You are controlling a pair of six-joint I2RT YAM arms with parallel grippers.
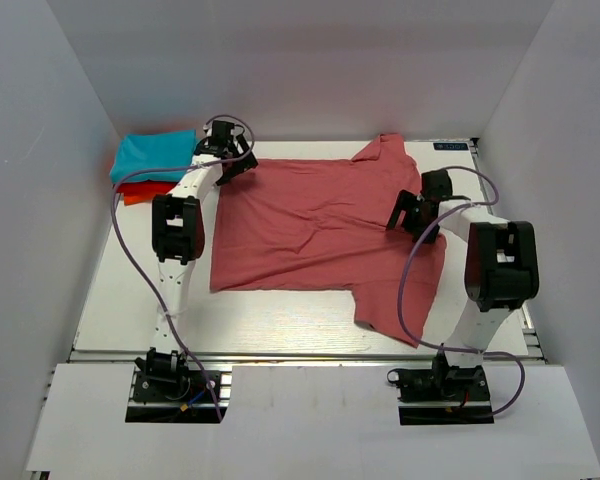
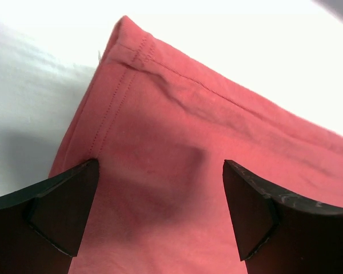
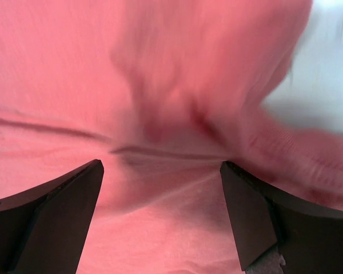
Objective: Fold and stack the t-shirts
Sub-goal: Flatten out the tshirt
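The salmon-pink t-shirt [image 1: 320, 225] lies spread on the white table, wrinkled, with sleeves at the back right and front right. My left gripper [image 1: 232, 160] is open above the shirt's back left corner; the left wrist view shows the hemmed corner [image 2: 126, 63] between the spread fingers [image 2: 63, 205]. My right gripper [image 1: 408, 215] is open over the shirt's right side; the right wrist view shows wrinkled pink cloth [image 3: 160, 142] between its fingers [image 3: 248, 211]. The turquoise tee [image 1: 155, 155] lies folded on the orange-red tee [image 1: 145, 192] at the back left.
The table [image 1: 280, 325] sits inside white walls on three sides. A metal rail [image 1: 300, 355] runs along the near edge, with both arm bases bolted below it. Purple cables loop beside each arm.
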